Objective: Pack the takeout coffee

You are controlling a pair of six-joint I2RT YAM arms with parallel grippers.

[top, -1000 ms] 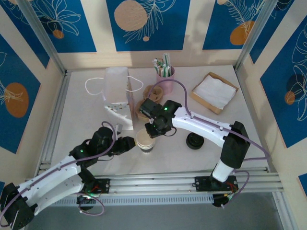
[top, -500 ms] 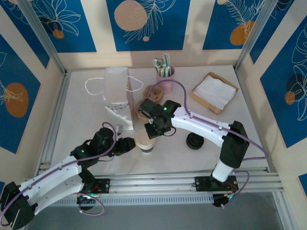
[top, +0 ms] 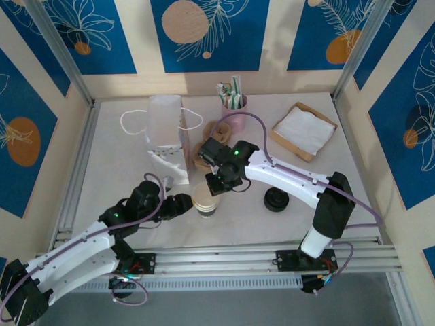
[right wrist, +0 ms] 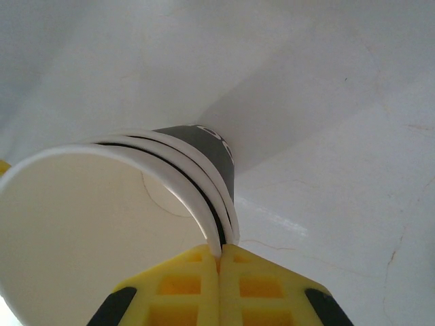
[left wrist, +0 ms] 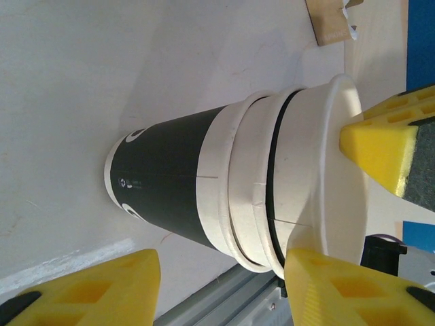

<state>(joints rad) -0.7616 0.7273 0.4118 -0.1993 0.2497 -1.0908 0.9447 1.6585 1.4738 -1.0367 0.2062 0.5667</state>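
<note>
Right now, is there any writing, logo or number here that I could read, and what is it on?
No text here can be read.
Paper cup stack: tiny white print and curved white marks on the black band, too small and cut off to read.
White bag: no legible words.
Blue wall panels: leaf and circle drawings, no words.
</note>
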